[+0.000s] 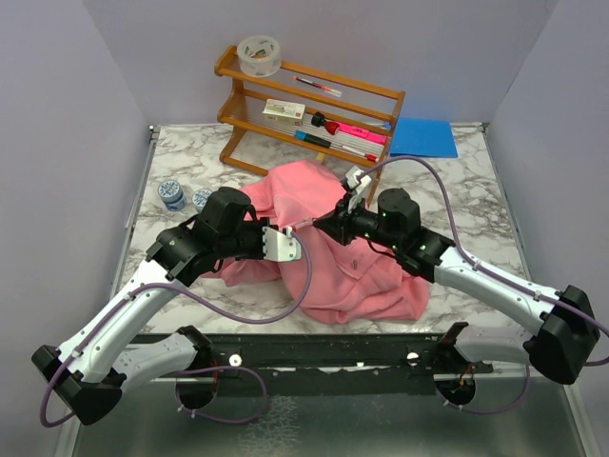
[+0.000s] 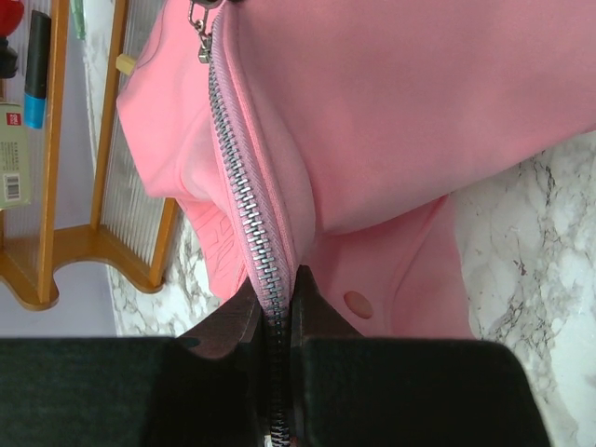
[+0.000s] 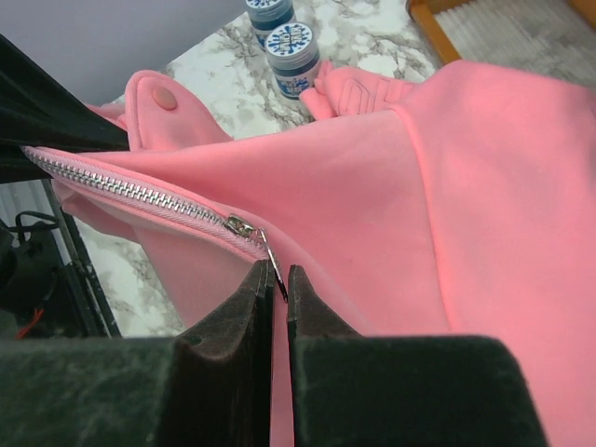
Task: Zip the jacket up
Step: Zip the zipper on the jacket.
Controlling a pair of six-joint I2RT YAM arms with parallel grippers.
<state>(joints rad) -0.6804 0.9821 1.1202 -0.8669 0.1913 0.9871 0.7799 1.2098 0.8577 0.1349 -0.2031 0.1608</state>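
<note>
A small pink fleece jacket (image 1: pixel 357 271) lies crumpled at the centre of the marble tabletop (image 1: pixel 476 190). In the overhead view its bulk spills toward 5 o'clock, with a raised fold across the middle. In the left wrist view, its silver metal-toothed zipper (image 2: pixel 244 200) is drawn taut and straight, teeth meshed from 6 o'clock up to the small metal slider (image 2: pixel 201 42) at 11 o'clock. In the right wrist view, a round pink snap button (image 3: pixel 164 97) shows on a flap at 10 o'clock.

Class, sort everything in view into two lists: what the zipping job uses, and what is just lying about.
In use: jacket, zipper, zipper pull, left gripper, right gripper.
Lying about: wooden rack, tape roll, pens, blue folder, two jars.
</note>
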